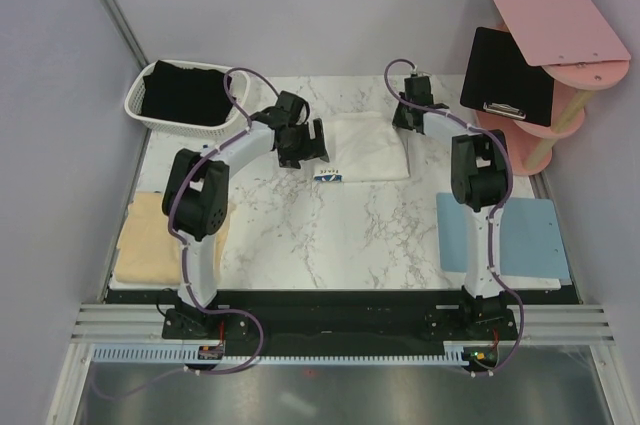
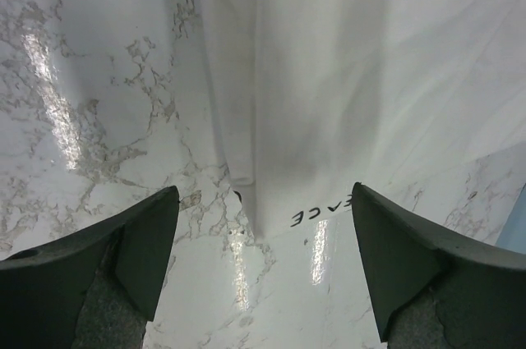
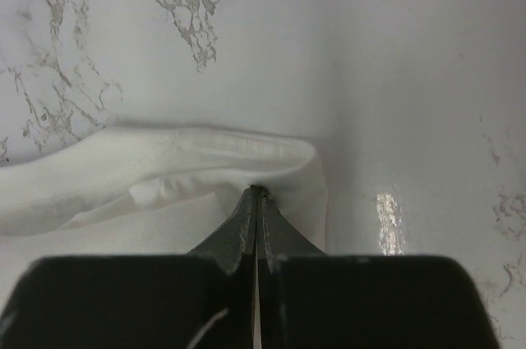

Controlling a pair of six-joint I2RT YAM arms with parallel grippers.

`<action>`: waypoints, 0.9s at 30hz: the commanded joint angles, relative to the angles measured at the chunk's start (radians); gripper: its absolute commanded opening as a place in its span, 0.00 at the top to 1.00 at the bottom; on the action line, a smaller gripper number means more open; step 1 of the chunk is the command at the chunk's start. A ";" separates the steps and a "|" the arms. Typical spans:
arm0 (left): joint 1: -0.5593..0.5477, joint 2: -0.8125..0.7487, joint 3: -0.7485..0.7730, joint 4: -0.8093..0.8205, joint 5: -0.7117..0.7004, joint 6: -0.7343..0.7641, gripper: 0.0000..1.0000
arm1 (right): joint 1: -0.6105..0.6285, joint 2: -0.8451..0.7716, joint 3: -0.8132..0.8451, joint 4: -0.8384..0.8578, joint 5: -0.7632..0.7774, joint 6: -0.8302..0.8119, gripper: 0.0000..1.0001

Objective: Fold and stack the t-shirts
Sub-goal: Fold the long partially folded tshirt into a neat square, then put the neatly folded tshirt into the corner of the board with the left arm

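Folding underway: white tee (image 1: 370, 145) lies far centre on table (image 1: 330, 235), partly folded, "PEACE" print peeking at near edge. Right gripper (image 3: 257, 195) closed, tips at tee's far-right hem, seemingly pinching it. Left gripper (image 2: 263, 197) wide open, empty, hovering over tee's near-left edge. Yellow tee (image 1: 160, 235) near left, flat, looks folded. Black tee (image 1: 185, 93) bunched in basket (image 1: 135, 105), far left, not yet folded. Nothing stacked. Room: bare marble near centre; mat (image 1: 520, 235) near right; basket close on left arm's far side.
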 commanded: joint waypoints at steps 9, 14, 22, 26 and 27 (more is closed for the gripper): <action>0.018 -0.177 -0.077 -0.010 -0.143 0.053 0.09 | 0.014 -0.445 -0.261 0.108 -0.164 0.001 0.92; 0.016 -0.280 -0.173 -0.287 -0.532 0.036 0.09 | 0.031 -0.584 -0.436 0.077 -0.233 0.005 0.78; 0.032 -0.193 -0.249 -0.676 -0.835 -0.177 0.07 | 0.045 -0.733 -0.691 0.118 -0.358 0.072 0.65; 0.088 -0.199 -0.324 -0.673 -0.859 -0.238 0.05 | 0.043 -0.777 -0.749 0.108 -0.397 0.065 0.64; 0.107 -0.205 -0.335 -0.668 -0.864 -0.243 0.05 | 0.043 -0.792 -0.768 0.106 -0.406 0.060 0.64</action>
